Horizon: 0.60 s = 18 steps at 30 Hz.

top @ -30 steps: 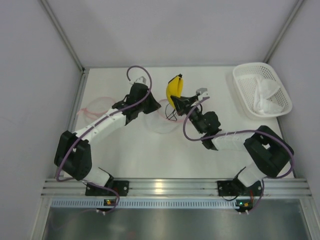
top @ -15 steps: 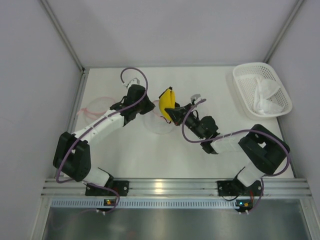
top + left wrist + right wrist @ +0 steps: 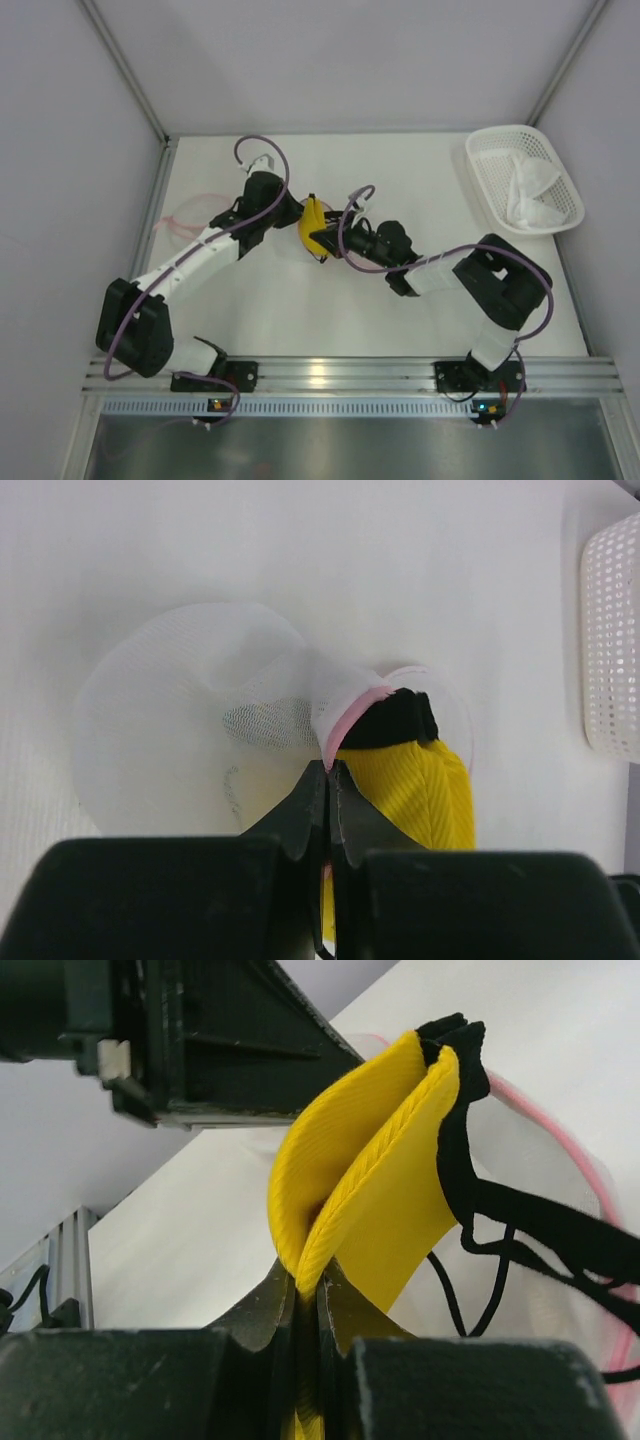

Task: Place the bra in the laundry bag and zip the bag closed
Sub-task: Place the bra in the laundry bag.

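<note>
**Right gripper point(image 3: 300, 1290) has the bra at the bag mouth; insertion unfinished, zip untouched**

Right gripper is pressed together on the folded edge of the yellow bra point(image 3: 370, 1180), holding it clear of the counter point(image 3: 400, 180) at mid-table. My left gripper point(image 3: 328, 770) is likewise pinched tight, on the pink rim point(image 3: 350, 715) of the mesh laundry bag point(image 3: 180, 720), lifting that edge to make an opening. The rest of the bag lies flat and round on the counter beyond the lifted edge.

By my reading the task is about a third done. The bra is picked up and brought to the bag, and the mouth is held up. In the left wrist view the black-trimmed end of the bra sits right against the raised rim, on its right side. I cannot tell whether that end has crossed under the rim or only touches it. Most of the yellow fabric is plainly outside the mesh. What is left: push the bra fully in, let go, then find the zip and run it shut. I cannot make out the zip pull in any view.

The bra is folded cup against cup, so it reads as one narrow wedge. Its long axis runs from my right gripper's pinch out to the black tip, which points at the bag opening and the left gripper. From above that axis lies roughly near-to-far. The black straps point(image 3: 540, 1230) trail off sideways over the mesh and could snag on the rim.
</note>
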Each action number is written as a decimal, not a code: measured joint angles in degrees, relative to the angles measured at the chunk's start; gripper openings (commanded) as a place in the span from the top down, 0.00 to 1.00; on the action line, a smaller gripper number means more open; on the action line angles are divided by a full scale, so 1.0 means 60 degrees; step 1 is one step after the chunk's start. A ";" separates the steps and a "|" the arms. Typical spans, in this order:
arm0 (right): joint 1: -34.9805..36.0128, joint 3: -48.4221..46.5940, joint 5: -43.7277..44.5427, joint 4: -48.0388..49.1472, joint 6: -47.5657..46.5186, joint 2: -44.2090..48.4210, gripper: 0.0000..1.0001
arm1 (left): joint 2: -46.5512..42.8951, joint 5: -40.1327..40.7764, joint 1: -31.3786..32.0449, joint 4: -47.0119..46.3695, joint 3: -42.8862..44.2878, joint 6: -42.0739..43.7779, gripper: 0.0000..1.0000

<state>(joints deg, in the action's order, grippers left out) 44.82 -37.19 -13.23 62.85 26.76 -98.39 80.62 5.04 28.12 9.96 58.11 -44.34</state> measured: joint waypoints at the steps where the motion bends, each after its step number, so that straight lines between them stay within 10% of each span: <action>1: -0.0040 -0.0251 -0.0117 -0.0084 0.0062 -0.0182 1.00 | -0.0149 -0.0036 0.0000 -0.0051 -0.0131 0.0073 1.00; 18: -0.0430 -0.3931 -0.1483 -0.2444 0.0066 -0.2962 1.00 | -0.1166 -0.0641 -0.0142 -0.0372 -0.0780 0.0729 1.00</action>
<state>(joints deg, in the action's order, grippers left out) 42.24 -60.77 -22.13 48.18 27.16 -116.16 73.63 1.19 27.27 7.73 53.43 -39.97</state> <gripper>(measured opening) 0.046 0.022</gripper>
